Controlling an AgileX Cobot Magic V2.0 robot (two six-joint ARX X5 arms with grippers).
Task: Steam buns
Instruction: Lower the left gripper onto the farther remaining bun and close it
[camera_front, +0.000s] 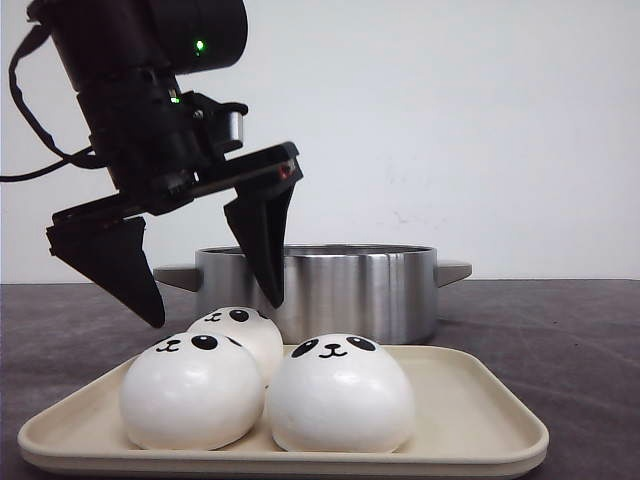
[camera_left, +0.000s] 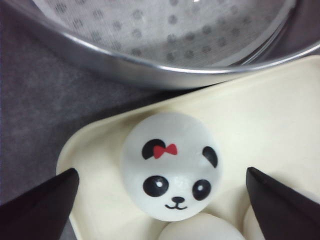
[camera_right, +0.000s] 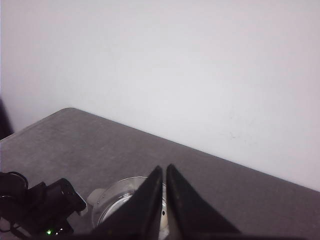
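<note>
Three panda buns (camera_front: 340, 392) sat on cream tray (camera_front: 470, 420), steamer pot (camera_front: 350, 285) at 12 o'clock behind. L gripper (camera_front: 215, 300) spread wide above rear bun w/ red bow (camera_left: 172, 165). R gripper (camera_right: 165, 200) pressed together, well apart.

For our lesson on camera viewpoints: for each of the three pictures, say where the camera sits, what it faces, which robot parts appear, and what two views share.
Front view: low at table level, facing forward at the tray, buns and steamer pot; left gripper open above.
Left wrist view: looks down on the bow-marked bun between its own fingertips.
Right wrist view: raised, facing the wall; right gripper nearly closed, left arm below.
All three share the pot.
</note>
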